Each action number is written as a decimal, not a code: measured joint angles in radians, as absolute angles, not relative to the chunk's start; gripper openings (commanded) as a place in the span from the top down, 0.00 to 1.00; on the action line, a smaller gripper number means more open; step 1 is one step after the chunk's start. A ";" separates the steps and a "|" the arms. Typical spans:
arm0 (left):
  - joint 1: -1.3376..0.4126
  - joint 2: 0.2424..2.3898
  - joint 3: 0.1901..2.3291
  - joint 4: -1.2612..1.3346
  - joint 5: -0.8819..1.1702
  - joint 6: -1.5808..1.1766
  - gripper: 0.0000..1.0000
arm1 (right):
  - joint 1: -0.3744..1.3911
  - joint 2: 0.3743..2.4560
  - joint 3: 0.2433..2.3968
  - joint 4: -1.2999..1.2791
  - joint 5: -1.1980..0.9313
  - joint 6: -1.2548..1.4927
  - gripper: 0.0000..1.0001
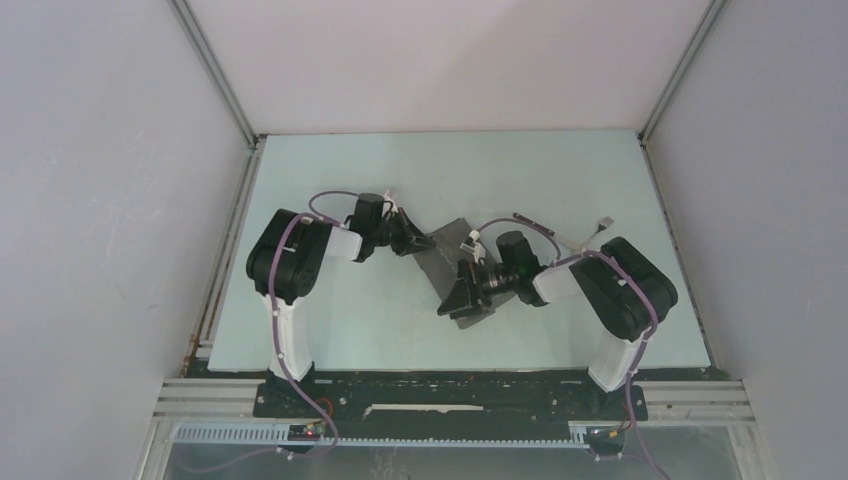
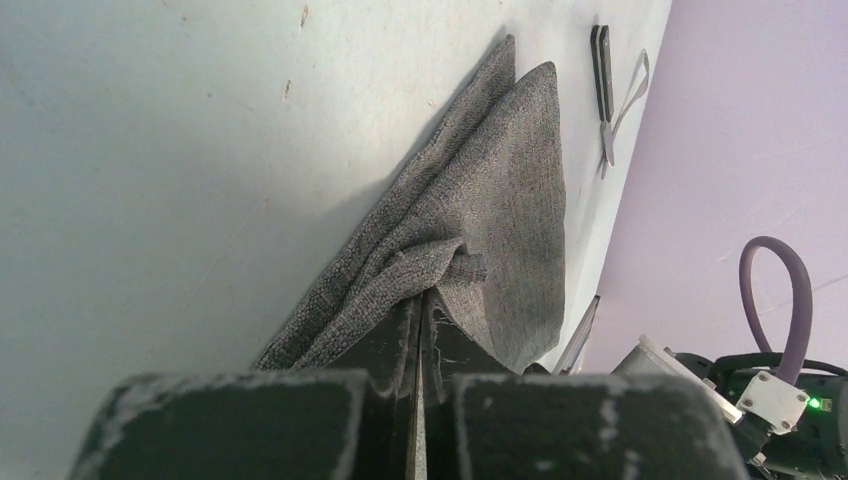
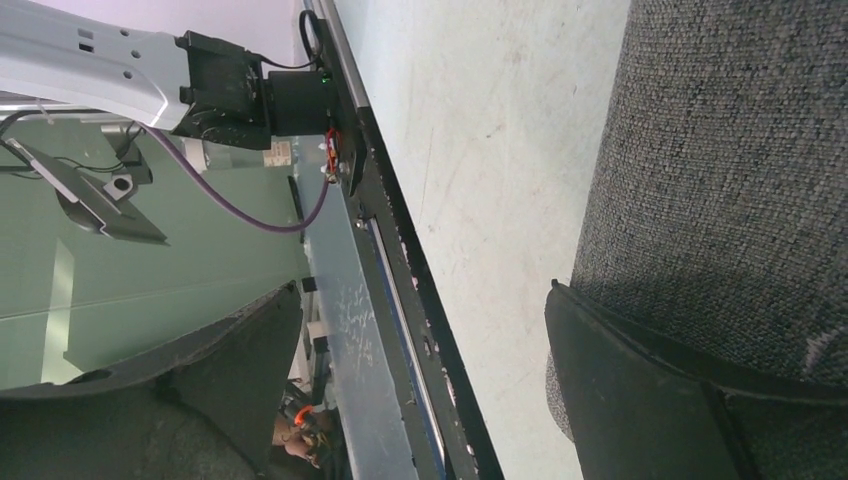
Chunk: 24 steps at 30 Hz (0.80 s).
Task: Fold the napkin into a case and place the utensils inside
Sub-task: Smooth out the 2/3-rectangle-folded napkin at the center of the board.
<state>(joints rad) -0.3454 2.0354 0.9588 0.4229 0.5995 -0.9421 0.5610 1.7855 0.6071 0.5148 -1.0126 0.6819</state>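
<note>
Clamped by the left gripper (image 2: pixel 420 330), the napkin (image 2: pixel 500 200) is mid-fold; pinning by the wide-spread right gripper (image 1: pixel 462 300), at 5 o'clock, seems needed.

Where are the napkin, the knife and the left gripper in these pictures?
napkin (image 2: pixel 510 200), left wrist view, broad grey fold.
knife (image 2: pixel 601 70), left wrist view, dark handle.
left gripper (image 2: pixel 421 305), left wrist view, between fingertips.

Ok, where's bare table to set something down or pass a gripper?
Bare table: the far strip along the back wall, and the near patch between the arm bases. Crowded: the middle, left gripper pinching the napkin, right gripper open at its near end, utensils beside it.
</note>
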 measured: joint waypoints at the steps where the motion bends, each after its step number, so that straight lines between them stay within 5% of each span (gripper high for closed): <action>1: -0.345 2.035 0.960 0.420 0.601 -0.942 0.96 | 0.557 1.786 0.608 0.515 -1.018 0.686 0.00; 9: -0.345 2.016 0.994 0.333 0.588 -0.931 0.60 | 0.494 1.557 0.698 0.094 -0.929 0.537 0.00; 16: -0.347 1.827 1.050 0.158 0.576 -0.912 0.52 | 0.157 1.350 0.727 -0.239 -0.598 0.447 0.07; 24: -0.494 1.464 1.050 -0.154 0.407 -0.767 0.49 | 0.119 1.491 0.703 -0.319 -0.531 0.441 0.27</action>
<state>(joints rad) -0.4938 1.4635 1.0500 -0.1539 0.4068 -0.7673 0.1188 1.4914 0.7033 -0.3187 -0.5308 0.4412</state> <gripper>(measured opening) 0.499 0.794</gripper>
